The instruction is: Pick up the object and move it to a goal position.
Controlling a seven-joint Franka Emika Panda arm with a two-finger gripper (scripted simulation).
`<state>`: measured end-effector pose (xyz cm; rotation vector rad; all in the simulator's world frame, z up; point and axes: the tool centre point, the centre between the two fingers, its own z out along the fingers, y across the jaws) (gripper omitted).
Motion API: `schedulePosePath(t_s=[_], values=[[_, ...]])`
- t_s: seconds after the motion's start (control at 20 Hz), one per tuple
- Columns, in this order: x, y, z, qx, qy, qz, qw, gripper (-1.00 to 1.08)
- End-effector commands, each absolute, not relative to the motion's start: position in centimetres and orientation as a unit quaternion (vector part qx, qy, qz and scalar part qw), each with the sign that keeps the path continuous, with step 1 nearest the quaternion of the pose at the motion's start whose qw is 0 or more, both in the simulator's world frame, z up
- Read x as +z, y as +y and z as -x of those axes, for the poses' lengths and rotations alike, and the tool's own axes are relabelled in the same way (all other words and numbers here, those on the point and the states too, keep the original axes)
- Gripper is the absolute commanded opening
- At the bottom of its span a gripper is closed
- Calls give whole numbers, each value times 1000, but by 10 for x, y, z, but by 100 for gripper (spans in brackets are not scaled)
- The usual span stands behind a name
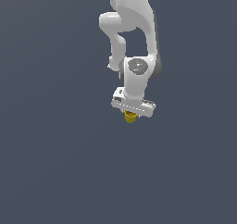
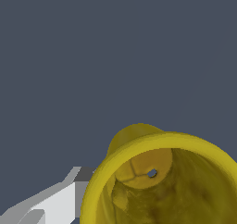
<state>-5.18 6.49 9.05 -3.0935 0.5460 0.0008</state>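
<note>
Beneath the white claw, pinched between its fingers, the yellow cup, long axis roughly vertical, hollow mouth toward the wrist.

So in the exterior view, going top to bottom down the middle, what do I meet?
White robot arm → wrist joint with grey disc → gripper → yellow cup poking out beneath it → bare grey background below.

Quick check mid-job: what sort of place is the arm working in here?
Likely a bare simulated test scene, not a real room. The surroundings are one flat grey-blue expanse with no furniture or walls in either view. Only the white arm, its gripper and the small yellow cup show, all smoothly rendered.
</note>
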Motion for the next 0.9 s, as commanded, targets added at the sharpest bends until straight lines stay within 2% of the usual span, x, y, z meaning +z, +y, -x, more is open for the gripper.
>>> schedulePosePath(t_s=[0.0, 0.5, 0.85], values=[[105, 59, 37, 0, 174, 985, 0, -100], [162, 38, -25, 0, 174, 985, 0, -100], [187, 29, -53, 0, 174, 985, 0, -100]])
